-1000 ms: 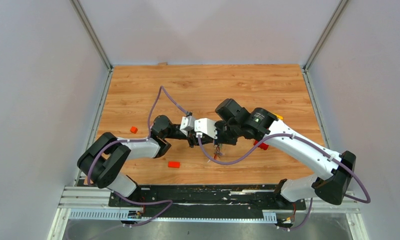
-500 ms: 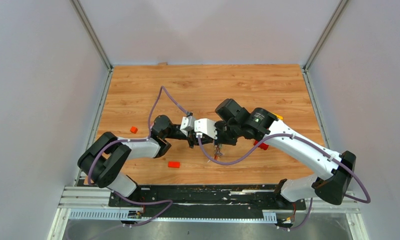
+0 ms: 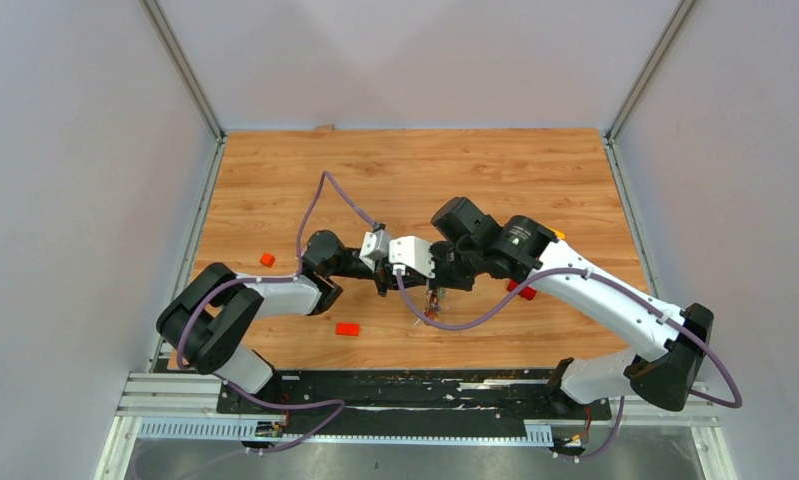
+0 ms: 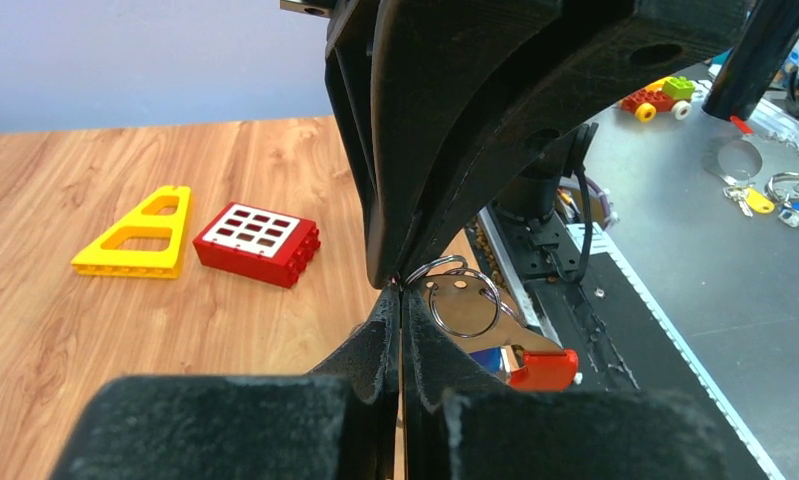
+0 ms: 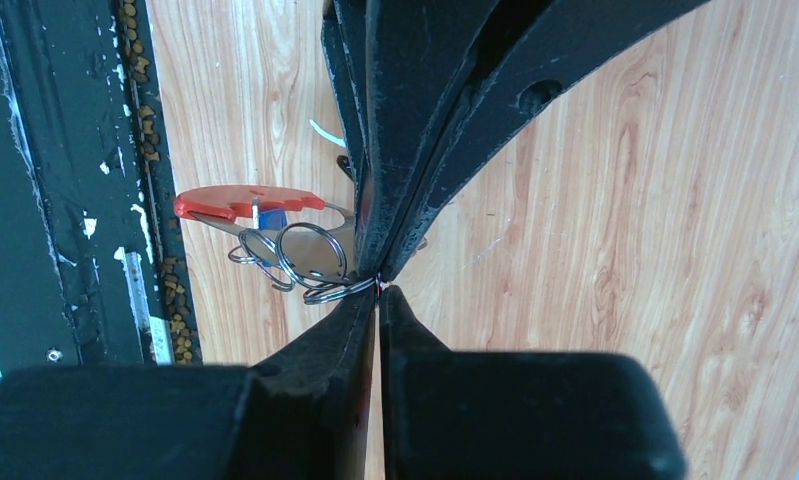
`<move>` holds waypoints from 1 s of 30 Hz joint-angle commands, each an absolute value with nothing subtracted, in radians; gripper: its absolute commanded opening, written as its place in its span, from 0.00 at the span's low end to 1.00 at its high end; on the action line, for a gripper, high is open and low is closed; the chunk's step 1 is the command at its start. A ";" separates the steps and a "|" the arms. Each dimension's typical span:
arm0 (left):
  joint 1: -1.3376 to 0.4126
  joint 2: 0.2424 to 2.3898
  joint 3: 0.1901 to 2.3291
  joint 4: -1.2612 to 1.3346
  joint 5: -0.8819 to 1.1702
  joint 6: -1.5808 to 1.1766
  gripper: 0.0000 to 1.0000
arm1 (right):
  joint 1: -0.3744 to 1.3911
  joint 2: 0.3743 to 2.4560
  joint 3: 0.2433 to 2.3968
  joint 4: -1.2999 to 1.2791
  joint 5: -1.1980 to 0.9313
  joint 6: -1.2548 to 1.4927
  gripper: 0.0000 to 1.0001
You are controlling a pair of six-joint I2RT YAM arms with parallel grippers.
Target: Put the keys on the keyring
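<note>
Red block [image 3: 347, 328] lies lowest on the wooden counter [image 3: 395, 170], left of centre. At centre, left claw [image 4: 401, 297] and right claw [image 5: 378, 297] meet tip to tip, each pressed together, pinching a wire ring of the keyring [image 5: 310, 255], which hangs beneath them. Beyond, at left in the left wrist view: red brick [image 4: 258, 243] beside yellow wedge [image 4: 135, 235].

Left arm [image 3: 275, 295], right arm [image 3: 605, 295]: jaws closed, tip-to-tip.
</note>
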State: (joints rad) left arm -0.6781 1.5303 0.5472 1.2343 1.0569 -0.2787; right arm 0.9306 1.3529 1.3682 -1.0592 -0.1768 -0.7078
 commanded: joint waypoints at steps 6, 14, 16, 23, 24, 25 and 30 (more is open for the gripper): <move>-0.681 1.517 0.539 1.408 1.060 -0.408 0.00 | 0.861 1.249 1.316 -0.947 -0.260 -0.673 0.33; -0.681 1.502 0.538 1.426 1.059 -0.425 0.00 | 0.774 1.172 1.250 -0.910 -0.431 -0.667 0.37; -0.681 1.500 0.538 1.425 1.058 -0.426 0.00 | 0.759 1.154 1.230 -0.899 -0.459 -0.671 0.36; -0.681 1.496 0.542 1.422 1.051 -0.426 0.00 | 0.701 1.117 1.163 -0.860 -0.610 -0.658 0.35; -0.681 1.495 0.542 1.422 1.051 -0.426 0.00 | 0.692 1.116 1.154 -0.852 -0.632 -0.655 0.35; -0.681 1.495 0.542 1.419 1.049 -0.426 0.00 | 0.687 1.115 1.143 -0.840 -0.649 -0.650 0.35; -0.681 1.490 0.543 1.417 1.041 -0.429 0.00 | 0.677 1.133 1.101 -0.789 -0.693 -0.632 0.33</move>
